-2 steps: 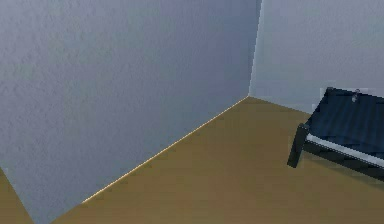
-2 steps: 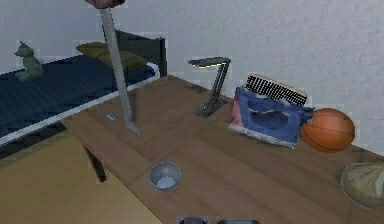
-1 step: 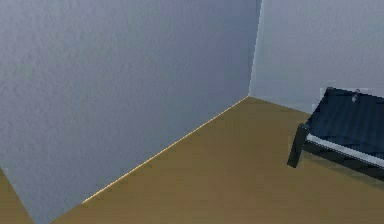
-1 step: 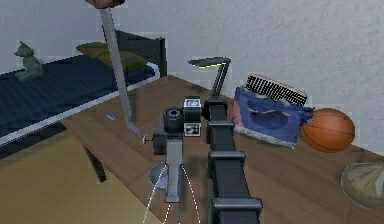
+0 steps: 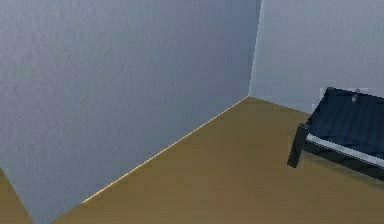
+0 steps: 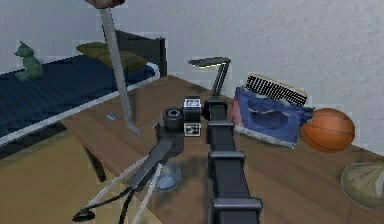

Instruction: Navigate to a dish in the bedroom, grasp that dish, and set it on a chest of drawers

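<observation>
Forward view, room: I'm facing a bare blue-grey wall point(image 5: 120, 80) that meets brown floor point(image 5: 220, 170).
Forward view, bed: a bed point(image 5: 345, 125) with a dark blue mattress sits at this view's right edge, so I judge I'm in the bedroom.
Arm side view, reach: my arm point(image 6: 228, 170) runs out over a wooden surface point(image 6: 290, 175), with my jaws at its far end, left of the white squares.
Arm side view, dish: a small, pale, glassy round dish point(image 6: 166, 179) sits on the surface right by my jaws. Over it or touching it? I can't tell.
Arm side view, jaws: they're open and hold nothing; the dish lies on the surface just below their tips.
Arm side view, neighbours: a basketball point(image 6: 328, 130) and a blue pouch point(image 6: 266, 115) lie further along the surface, and a thin grey rod stands at a slant towards the bed.
Progress, done: I'd say the drive to the dish is finished.
Progress, left: the dish isn't lifted clear yet. I reckon the grasp needs securing, then comes the carry and the set-down on a chest of drawers.
</observation>
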You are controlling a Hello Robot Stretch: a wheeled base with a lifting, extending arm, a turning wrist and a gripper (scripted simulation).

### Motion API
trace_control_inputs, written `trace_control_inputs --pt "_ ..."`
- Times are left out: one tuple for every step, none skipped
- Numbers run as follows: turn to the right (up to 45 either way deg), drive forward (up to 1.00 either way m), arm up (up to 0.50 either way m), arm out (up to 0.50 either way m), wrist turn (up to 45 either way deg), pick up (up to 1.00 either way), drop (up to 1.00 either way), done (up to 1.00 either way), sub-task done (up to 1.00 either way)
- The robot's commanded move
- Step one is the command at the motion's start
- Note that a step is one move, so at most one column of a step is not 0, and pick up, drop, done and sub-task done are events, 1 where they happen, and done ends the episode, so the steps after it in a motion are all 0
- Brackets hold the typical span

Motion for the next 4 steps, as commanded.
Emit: trace_control_inputs --pt "0.0 0.0 0.0 0.0 45.0 0.0 0.0 0.0 0.0" --pt "0.0 0.0 0.0 0.0 45.0 0.0 0.0 0.0 0.0" --pt "0.0 0.0 0.0 0.0 24.0 0.0 0.0 0.0 0.0" --pt "0.0 0.0 -0.3 0.0 0.0 0.0 0.0 0.0 0.0"
